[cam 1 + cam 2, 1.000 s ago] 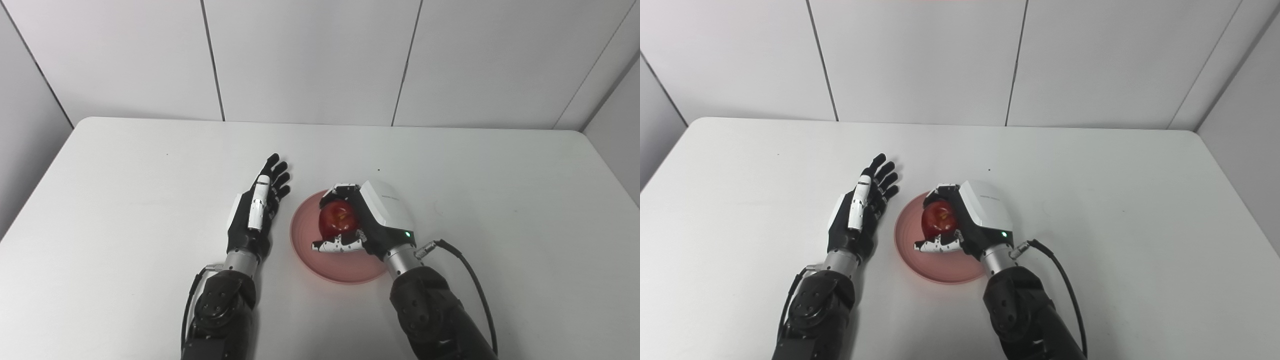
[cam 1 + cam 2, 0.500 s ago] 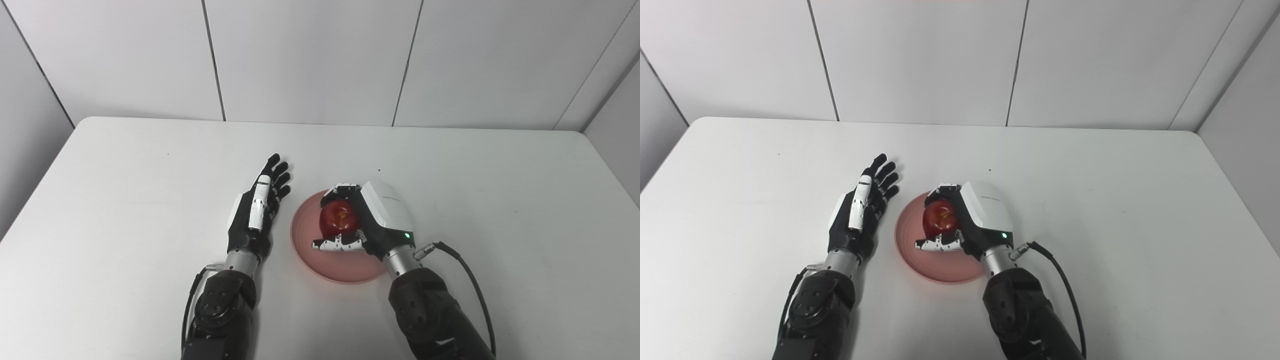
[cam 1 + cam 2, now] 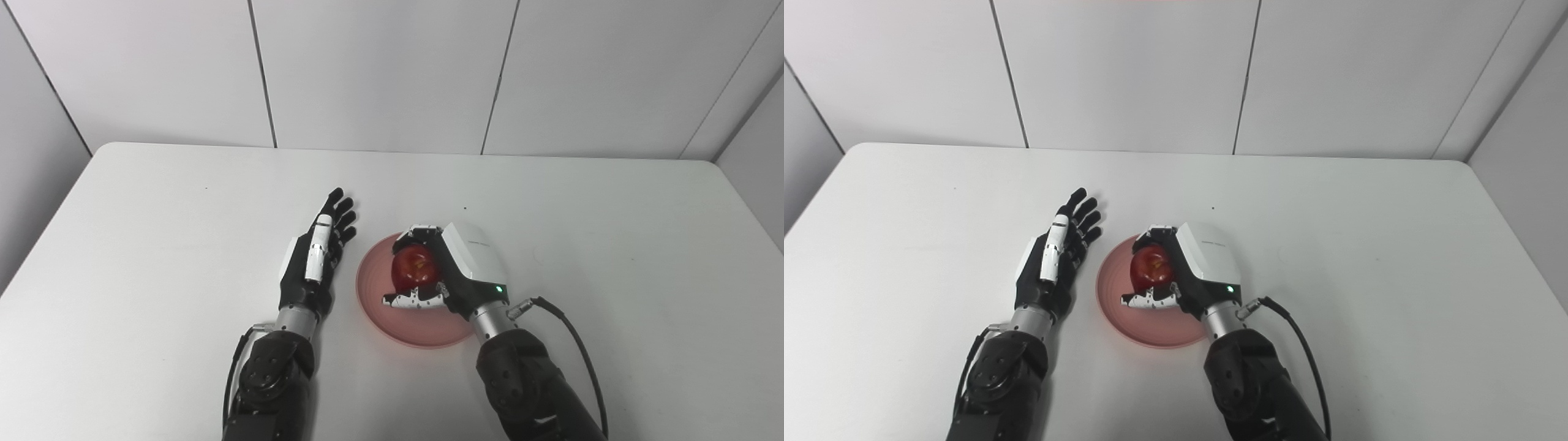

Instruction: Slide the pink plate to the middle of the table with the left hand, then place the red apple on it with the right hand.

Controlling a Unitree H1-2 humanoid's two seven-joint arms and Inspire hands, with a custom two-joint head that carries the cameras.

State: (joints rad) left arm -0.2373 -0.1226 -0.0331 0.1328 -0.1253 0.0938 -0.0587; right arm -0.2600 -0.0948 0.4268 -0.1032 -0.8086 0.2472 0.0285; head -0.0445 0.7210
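I read this as step 2 of 2, right at its end. The round, shallow pink plastic plate [image 3: 411, 318] lies flat on the white table [image 3: 612, 245], roughly at the middle of it and toward the near edge, so the slide looks done. My left hand [image 3: 313, 257] lies just beside the plate's left rim without touching it — palm turned inward, fingers [image 3: 340, 215] straight and slightly fanned, holding nothing.

The right hand [image 3: 450, 269] sits over the plate, wrapped around the glossy round red apple [image 3: 414, 267]. Its upper fingers curl over the far side of the fruit, and the white thumb crosses beneath it on the near side — a full cupping grip. The apple sits within the plate's rim, left of centre; whether its underside already touches the plate I cannot tell, since the thumb hides the contact.

Next I would settle the apple until it bears on the plate, then spread the fingers and thumb evenly. A round apple on a smooth, shallow dish can roll, so I would let go gently and lift straight up, clear of the fruit, without dragging the rim
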